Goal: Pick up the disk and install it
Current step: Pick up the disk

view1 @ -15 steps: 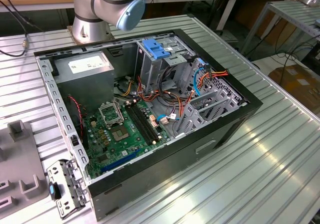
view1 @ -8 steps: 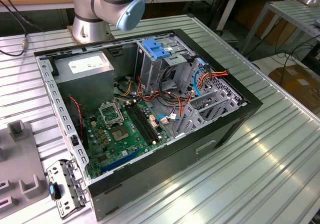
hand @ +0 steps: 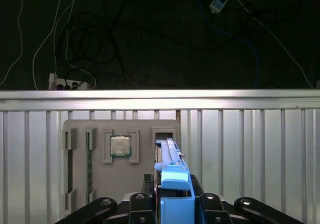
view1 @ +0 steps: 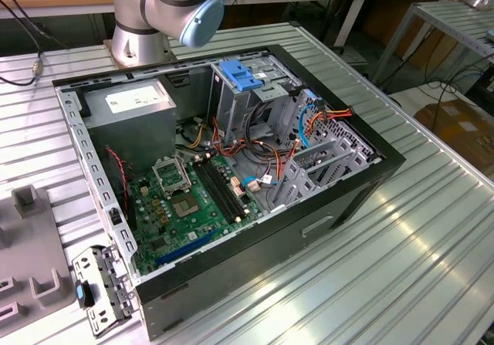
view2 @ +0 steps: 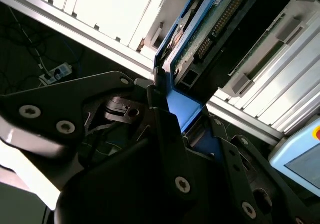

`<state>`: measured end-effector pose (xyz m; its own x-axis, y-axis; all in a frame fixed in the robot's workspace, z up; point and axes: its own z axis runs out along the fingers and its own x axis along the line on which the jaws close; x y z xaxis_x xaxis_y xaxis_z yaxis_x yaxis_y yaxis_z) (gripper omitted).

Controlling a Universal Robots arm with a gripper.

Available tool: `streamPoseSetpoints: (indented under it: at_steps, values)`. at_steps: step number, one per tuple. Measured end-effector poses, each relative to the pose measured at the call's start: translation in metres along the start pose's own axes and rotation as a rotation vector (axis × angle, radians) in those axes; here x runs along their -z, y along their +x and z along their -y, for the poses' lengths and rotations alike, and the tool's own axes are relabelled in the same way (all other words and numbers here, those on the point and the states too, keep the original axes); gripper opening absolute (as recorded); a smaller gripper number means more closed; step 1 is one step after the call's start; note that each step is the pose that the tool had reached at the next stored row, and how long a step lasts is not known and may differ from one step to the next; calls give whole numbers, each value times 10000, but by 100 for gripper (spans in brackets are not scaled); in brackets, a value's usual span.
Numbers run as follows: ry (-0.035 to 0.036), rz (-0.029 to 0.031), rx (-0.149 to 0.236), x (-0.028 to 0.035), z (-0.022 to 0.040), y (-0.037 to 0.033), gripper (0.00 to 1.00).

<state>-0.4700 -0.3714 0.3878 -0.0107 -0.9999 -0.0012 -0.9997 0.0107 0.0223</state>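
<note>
First wrist view: the hand (hand: 174,204) pinches the blue end of the disk (hand: 168,156), which is held on edge in the air above the grey tray (hand: 100,184) on the tabletop (hand: 250,149). The disk's long axis runs straight away from the hand, and a chip (hand: 120,146) sits in the tray off to one side. The second wrist view adds the disk's green circuit-board face and connector row; the exterior view adds the open case (view1: 309,229).
</note>
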Motion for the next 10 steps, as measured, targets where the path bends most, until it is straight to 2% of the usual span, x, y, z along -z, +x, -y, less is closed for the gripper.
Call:
streamPoseSetpoints:
  at_steps: [5,10]
  values:
    - [1,0,0,85,-2,0,37]
    - [-1,3,0,132,-3,0,37]
